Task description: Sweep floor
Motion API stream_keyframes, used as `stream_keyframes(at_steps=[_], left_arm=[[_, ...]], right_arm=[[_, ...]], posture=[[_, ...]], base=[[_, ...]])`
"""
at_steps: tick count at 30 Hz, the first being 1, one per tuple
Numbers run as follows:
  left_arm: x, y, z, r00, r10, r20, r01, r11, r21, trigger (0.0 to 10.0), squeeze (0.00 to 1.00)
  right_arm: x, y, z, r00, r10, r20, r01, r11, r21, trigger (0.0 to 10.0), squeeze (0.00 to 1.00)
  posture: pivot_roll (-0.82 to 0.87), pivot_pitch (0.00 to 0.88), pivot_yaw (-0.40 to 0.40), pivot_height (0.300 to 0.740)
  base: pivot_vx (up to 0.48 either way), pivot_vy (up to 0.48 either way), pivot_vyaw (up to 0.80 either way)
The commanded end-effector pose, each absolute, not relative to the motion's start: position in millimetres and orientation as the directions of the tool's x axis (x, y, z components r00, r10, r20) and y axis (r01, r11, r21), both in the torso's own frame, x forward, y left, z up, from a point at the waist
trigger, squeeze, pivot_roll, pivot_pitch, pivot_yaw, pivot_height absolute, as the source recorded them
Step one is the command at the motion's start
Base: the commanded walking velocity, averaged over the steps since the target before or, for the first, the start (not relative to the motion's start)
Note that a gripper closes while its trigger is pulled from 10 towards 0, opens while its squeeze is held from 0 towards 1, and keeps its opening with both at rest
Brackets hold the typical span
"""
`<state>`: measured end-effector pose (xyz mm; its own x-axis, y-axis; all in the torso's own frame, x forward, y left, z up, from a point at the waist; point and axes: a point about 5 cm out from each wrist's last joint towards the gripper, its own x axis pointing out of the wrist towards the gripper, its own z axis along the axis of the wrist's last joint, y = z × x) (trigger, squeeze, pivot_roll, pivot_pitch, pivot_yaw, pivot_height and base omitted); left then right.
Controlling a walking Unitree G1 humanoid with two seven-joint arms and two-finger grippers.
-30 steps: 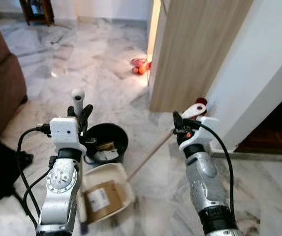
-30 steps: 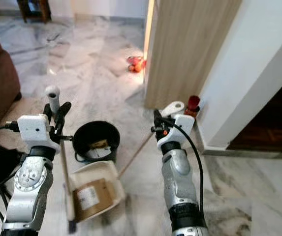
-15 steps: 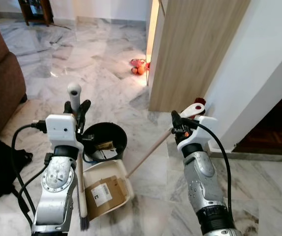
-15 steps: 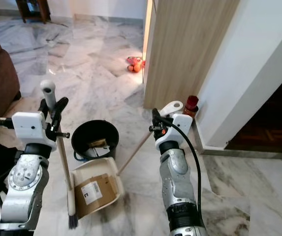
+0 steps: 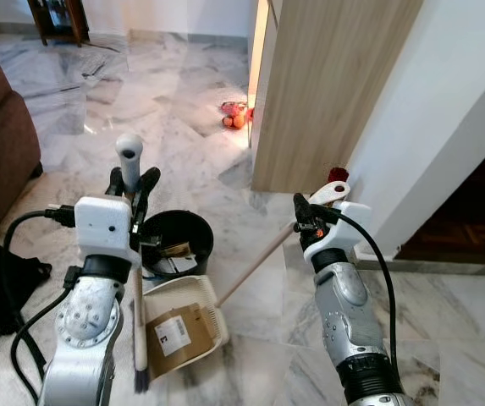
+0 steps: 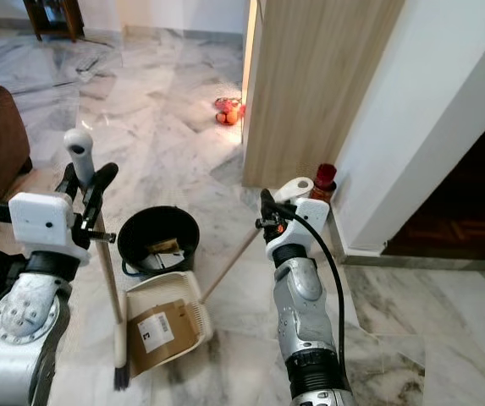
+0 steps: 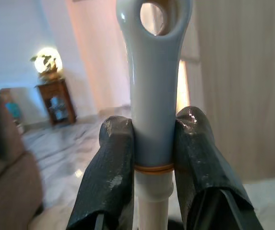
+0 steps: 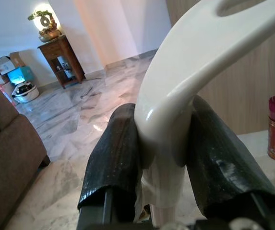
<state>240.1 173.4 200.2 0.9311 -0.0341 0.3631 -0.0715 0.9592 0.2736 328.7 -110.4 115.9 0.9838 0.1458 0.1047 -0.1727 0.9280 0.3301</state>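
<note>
Marble floor [image 5: 183, 93], wood-panel wall corner ahead. Left claw [image 5: 132, 188] pinched on broom handle [image 7: 151, 96]; broom [image 5: 137, 296] held near upright, bristles down on floor just left of dustpan [image 5: 193, 315]. Right claw [image 5: 308, 211] clamped on dustpan handle [image 8: 175, 124]; shaft slanted down-left to pan. Cardboard scrap [image 5: 179, 331] seen lying in pan. Black bin [image 5: 174, 245] just beyond pan, touching or nearly. Tip toward bin judged next; left arm nearer.

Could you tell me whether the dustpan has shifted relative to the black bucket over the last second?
No. The dustpan still lies just in front of the black bucket; the camera and both claws have moved.
</note>
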Motion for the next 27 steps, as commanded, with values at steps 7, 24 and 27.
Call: stream_keyframes(at_steps=[7, 24, 27], left_arm=[[227, 212, 182, 0.934, 0.209, 0.288, -0.303, 0.891, 0.337, 10.0, 0.00], [220, 233, 137, 0.911, 0.358, 0.207, -0.409, 0.851, 0.330, 10.0, 0.00], [220, 234, 134, 0.911, 0.357, 0.206, -0.408, 0.851, 0.330, 10.0, 0.00]], right_arm=[[333, -111, 123, 0.983, 0.125, 0.133, -0.165, 0.920, 0.357, 10.0, 0.00], [337, -117, 141, 0.978, 0.082, 0.194, -0.151, 0.915, 0.374, 10.0, 0.00], [336, -119, 149, 0.971, 0.080, 0.224, -0.161, 0.914, 0.373, 10.0, 0.00]], posture=[[0.23, 0.096, -0.067, 0.740], [0.22, 0.101, -0.075, 0.740], [0.22, 0.099, -0.077, 0.740]], base=[[0.000, 0.000, 0.00], [0.000, 0.000, 0.00], [0.000, 0.000, 0.00]])
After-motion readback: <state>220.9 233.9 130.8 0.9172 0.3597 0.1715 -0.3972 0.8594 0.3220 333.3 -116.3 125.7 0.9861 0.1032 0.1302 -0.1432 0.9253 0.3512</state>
